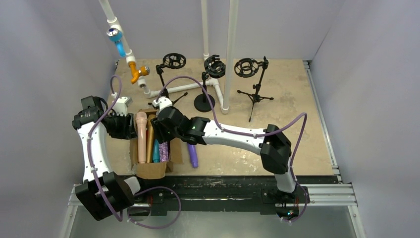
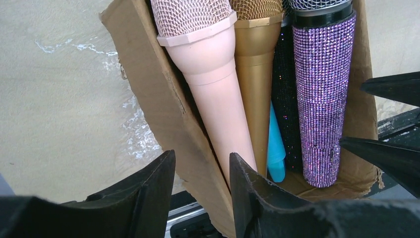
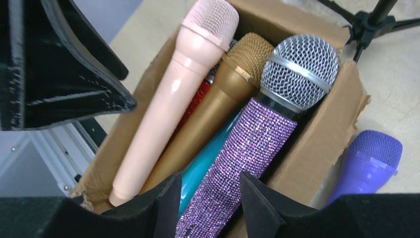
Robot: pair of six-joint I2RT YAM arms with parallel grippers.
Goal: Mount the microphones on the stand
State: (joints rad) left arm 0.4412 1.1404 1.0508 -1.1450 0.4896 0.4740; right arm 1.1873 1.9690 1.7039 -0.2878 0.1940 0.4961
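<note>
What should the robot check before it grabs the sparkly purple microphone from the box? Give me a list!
1. Right gripper open: ok.
2. Purple glitter microphone with grey mesh head lined up between its jaws: ok in the right wrist view.
3. Brown cardboard box held steady: not ok. The left gripper is open, and the box wall sits unclamped between its jaws.
4. Neighbours out of the way: not ok. The gold plastic microphone lies against the glitter one.
5. Black ring-topped tripod stand empty: ok.
</note>
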